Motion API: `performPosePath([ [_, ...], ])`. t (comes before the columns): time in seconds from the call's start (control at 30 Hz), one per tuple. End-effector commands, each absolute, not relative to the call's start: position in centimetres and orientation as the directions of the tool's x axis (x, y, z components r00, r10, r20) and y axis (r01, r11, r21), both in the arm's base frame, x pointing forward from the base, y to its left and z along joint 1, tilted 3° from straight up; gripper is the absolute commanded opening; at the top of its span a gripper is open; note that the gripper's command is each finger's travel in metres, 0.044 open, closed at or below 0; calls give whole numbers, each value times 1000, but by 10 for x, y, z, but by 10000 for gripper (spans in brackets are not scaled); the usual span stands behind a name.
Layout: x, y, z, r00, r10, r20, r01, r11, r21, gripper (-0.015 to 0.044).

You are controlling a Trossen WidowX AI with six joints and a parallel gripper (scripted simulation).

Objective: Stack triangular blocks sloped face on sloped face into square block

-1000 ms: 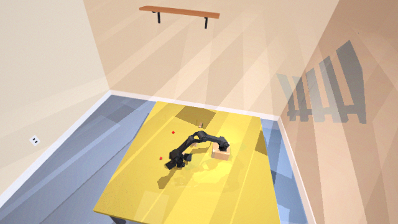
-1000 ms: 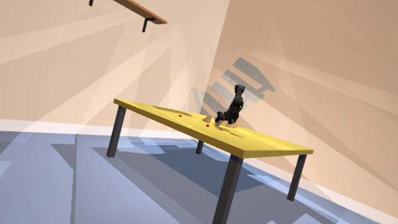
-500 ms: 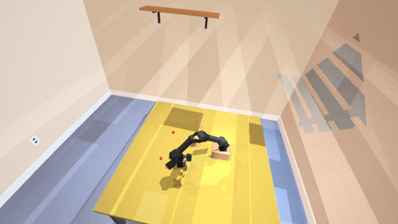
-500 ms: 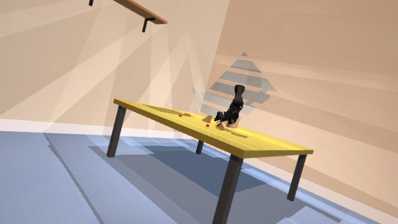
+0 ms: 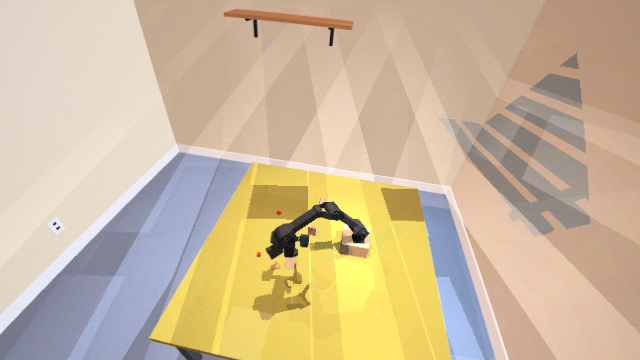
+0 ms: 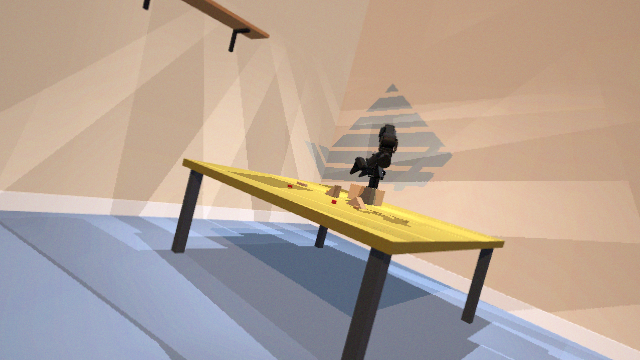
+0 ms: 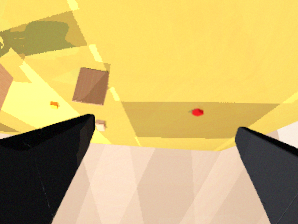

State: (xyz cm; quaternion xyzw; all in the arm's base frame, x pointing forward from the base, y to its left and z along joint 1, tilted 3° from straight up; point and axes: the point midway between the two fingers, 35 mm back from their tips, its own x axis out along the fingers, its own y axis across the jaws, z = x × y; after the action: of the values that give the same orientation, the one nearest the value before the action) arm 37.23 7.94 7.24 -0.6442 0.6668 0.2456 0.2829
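We see the black parallel-jaw pincer (image 5: 358,238) released, its fingers spread wide and nothing between them. It hangs to the left of the pale tan wooden box that the arm stands on. From the wrist view the pale wall beyond the table fills the gap between the two dark fingers.

The wooden box sits on the yellow plank surface (image 5: 350,310), a bit right of the middle and nearer the right edge than the left in the top view. In the exterior view the box (image 6: 371,195) rests flat on the surface.

The black six-joint arm (image 5: 320,210) arches from its base (image 5: 282,244) on the box, right of the middle, up and over to the gripper at the left.

We note other small things scattered on the surface:
- One small tan wedge (image 5: 313,231) lies between the base and the gripper.
- Another small tan piece (image 5: 289,263) lies just on the near-edge side of the gripper.
- A tiny tan piece (image 5: 322,200) sits by the elbow, toward the far edge.
- Two small red dots lie toward the left side, one (image 5: 278,212) nearer the far edge and one (image 5: 258,254) beside the gripper.
- The wrist view shows a small brown block (image 7: 91,86) and a red dot (image 7: 197,112) out beyond the fingertips, both apart from the wooden box.

A brown wooden wall shelf (image 5: 288,19) hangs high on the far wall.
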Motion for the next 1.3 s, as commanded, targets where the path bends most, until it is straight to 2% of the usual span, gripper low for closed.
performPosePath([
  [0.0, 373, 88, 66, -13, -710, -704, -998, 53, -35, 440],
  [0.17, 377, 159, 32, -14, -612, -791, -996, 81, -45, 440],
  [0.27, 376, 179, 23, -18, -577, -816, -995, 91, -42, 440],
  [0.57, 377, 177, 19, -19, -578, -816, -995, 90, -41, 440],
  [1.03, 376, 122, -55, -39, -598, -801, -997, 81, -13, 440],
  [1.23, 374, 120, -58, -40, -599, -800, -997, 81, -11, 440],
  [1.27, 374, 120, -58, -50, -598, -800, -996, 90, -5, 414],
])
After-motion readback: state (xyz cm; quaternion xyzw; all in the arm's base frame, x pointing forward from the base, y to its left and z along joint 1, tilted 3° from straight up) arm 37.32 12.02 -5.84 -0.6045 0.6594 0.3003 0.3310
